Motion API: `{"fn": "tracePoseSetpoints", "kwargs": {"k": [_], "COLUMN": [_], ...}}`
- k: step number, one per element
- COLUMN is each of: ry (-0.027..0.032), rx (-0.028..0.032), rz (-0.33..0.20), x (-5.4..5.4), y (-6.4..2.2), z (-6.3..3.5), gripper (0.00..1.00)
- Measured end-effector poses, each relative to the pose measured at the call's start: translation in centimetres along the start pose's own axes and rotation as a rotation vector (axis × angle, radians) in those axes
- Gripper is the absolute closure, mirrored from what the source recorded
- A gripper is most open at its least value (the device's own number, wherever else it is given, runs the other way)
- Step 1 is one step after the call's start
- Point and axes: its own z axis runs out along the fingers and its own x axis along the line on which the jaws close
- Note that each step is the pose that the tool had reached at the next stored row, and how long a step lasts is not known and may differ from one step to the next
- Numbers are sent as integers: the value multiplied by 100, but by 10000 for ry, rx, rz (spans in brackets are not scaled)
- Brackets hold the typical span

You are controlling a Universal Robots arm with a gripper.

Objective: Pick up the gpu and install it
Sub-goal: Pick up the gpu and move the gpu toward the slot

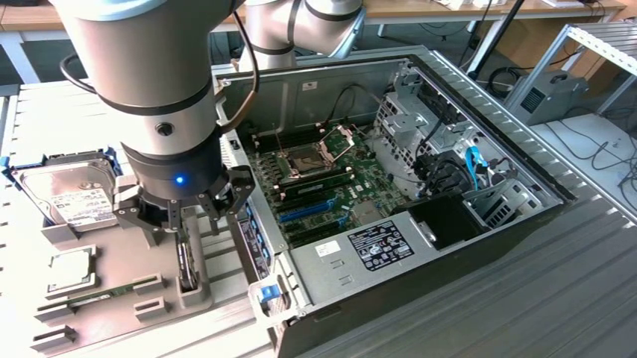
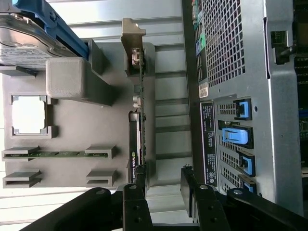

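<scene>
1 hard drive, 1 processor chip and 1 memory stick sit in a grey holder beside the open computer case.

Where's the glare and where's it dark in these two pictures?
Exterior view: the pale grey parts holder is brightly lit, while the open grey metal computer case is dimmer inside. Wrist view: the square silver processor is washed out to white, and the black gripper reads as a dark silhouette.

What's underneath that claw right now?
The gpu, standing on edge in a slot of the grey holder, below the open gripper. Its lower edge is hidden inside the slot.
</scene>
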Motion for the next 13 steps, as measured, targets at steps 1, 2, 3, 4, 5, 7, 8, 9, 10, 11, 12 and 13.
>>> {"fn": "tracePoseSetpoints", "kwargs": {"k": [1,2,3,4,5,7,8,9,10,11,12,13], "ry": [0,0,0,0,0,0,0,-1,0,0,0,0], "rx": [0,-1,-1,-1,0,0,0,-1,-1,0,0,0], "rz": [0,0,0,0,0,0,0,0,0,0,0,0], "x": [0,0,0,0,0,0,0,0,1,1,1,1], "y": [0,0,0,0,0,-1,-1,-1,-1,-1,-1,-1], "z": [2,4,7,9,11,16,19,21,24,25,28,30], "gripper": [58,58,58,58,58,58,58,58,58,58,58,58]}}
